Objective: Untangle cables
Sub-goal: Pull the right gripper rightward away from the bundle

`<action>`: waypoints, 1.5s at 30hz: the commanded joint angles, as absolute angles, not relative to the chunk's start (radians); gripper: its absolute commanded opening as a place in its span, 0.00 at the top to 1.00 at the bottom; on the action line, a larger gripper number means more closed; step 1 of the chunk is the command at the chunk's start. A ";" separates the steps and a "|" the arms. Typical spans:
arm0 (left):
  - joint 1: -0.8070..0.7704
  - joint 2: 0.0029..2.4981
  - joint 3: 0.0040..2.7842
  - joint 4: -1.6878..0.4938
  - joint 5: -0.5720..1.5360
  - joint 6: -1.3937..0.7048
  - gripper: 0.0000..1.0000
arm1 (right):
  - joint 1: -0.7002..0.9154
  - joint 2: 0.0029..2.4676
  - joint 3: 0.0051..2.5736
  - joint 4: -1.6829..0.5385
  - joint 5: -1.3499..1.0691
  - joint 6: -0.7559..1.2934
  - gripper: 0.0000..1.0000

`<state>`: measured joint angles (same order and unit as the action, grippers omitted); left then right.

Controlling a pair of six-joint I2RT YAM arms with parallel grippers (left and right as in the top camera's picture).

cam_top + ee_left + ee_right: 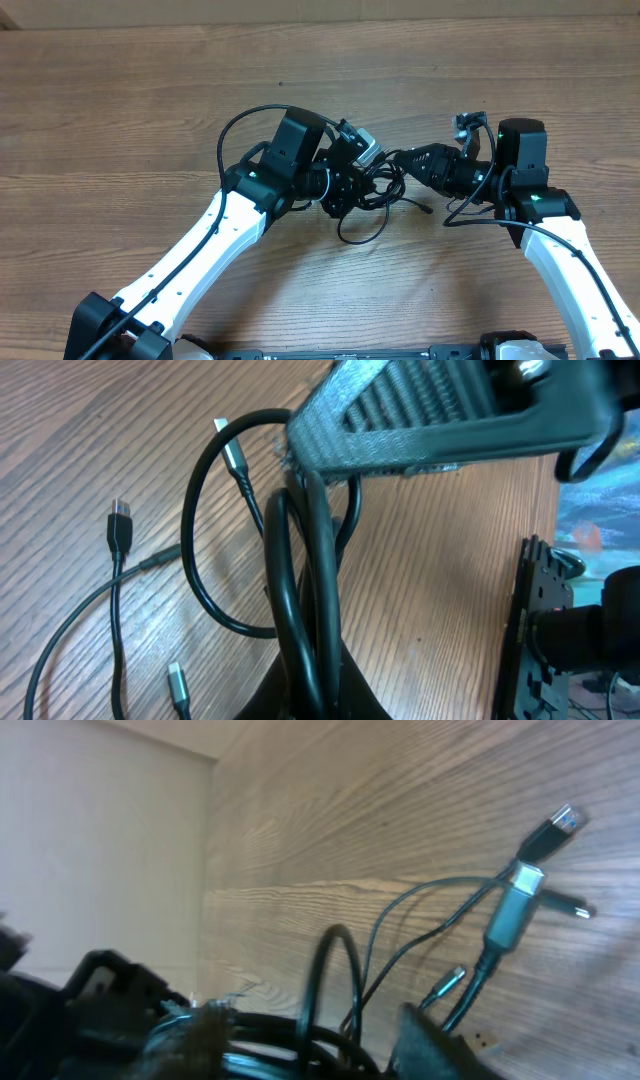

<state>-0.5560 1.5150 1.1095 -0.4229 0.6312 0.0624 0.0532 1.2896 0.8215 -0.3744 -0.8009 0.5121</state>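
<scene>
Thin black cables (318, 580) sat clamped in the closed left gripper (320, 700). Whether the right gripper (398, 165) held anything was unclear, and pulling now might tighten the tangle.

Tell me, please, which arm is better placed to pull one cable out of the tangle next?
The right, probably. The left pincer is shut on the cables and anchors the tangle. The right pincer is open beside it, with strands between its jaws and a grey plug lying just ahead.
</scene>
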 commanded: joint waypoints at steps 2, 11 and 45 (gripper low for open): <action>-0.571 1.505 1.127 -0.390 0.680 0.074 0.96 | 0.058 1.287 0.824 -0.406 -0.754 0.506 0.79; -0.572 1.505 1.127 -0.391 0.656 0.074 0.96 | 0.058 1.287 0.824 -0.415 -0.756 0.497 0.96; -0.569 1.519 1.126 -0.547 0.233 0.087 0.96 | -0.101 1.287 0.825 0.170 -1.569 0.965 0.96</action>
